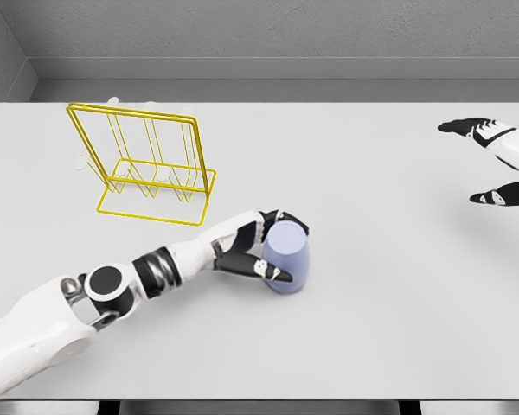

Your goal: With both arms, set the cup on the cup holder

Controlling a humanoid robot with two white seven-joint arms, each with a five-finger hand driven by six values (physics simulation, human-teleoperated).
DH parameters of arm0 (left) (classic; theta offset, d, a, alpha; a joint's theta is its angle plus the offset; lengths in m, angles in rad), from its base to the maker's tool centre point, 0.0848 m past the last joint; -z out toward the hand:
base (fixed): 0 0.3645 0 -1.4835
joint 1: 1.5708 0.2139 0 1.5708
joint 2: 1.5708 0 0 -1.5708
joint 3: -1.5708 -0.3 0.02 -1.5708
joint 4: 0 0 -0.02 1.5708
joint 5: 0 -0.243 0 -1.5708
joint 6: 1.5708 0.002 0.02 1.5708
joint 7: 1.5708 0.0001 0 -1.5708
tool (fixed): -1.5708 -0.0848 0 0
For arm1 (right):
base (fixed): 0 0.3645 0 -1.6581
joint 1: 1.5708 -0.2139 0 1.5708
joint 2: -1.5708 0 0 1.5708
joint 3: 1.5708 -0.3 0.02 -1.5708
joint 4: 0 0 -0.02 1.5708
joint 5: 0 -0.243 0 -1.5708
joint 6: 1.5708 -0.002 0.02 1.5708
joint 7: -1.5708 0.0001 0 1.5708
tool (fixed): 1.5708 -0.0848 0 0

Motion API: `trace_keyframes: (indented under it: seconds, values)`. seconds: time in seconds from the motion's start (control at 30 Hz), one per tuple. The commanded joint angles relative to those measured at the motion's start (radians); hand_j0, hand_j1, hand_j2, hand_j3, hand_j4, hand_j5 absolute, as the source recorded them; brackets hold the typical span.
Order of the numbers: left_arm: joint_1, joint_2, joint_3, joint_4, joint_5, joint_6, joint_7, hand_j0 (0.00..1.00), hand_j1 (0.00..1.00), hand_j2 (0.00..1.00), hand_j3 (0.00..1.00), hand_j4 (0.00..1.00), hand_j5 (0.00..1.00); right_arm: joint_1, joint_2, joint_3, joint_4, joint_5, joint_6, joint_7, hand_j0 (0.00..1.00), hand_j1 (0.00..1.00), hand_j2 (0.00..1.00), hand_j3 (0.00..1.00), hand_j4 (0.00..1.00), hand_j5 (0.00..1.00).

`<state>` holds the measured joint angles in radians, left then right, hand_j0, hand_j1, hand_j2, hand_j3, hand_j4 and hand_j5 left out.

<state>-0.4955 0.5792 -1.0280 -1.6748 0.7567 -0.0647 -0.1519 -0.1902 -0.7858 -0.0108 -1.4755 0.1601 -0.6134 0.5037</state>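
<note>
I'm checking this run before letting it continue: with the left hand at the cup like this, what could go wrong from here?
1. The left hand wraps the lavender cup only from one side, so it may slip or tip when lifted.
2. The yellow wire cup holder looks light; a bump could shove it.
3. The right hand is open, far off at the table's edge, so a handover means a long reach.

The single head view looks steeply down across the whole table (398,346) from near.

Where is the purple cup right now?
In the head view, the purple cup stands on the table a little below the middle, with the left hand wrapped around it. The yellow cup holder stands farther back to its left.
</note>
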Motion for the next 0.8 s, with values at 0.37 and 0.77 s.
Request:
trace_keyframes:
  seconds: [0.37,0.77]
  values:
    - [-0.021,0.117,0.080,-0.079,0.033,-0.024,0.000,0.62,0.62,0.62,0.62,0.62,0.62,0.000,0.000,0.000,0.000,-0.008,0.003,-0.001,1.00,1.00,1.00,1.00,1.00,1.00]
    - [-0.094,0.177,0.080,-0.112,0.047,-0.038,0.002,0.62,0.62,0.62,0.62,0.62,0.62,0.000,-0.001,-0.001,0.000,-0.008,0.003,-0.001,1.00,1.00,1.00,1.00,1.00,1.00]
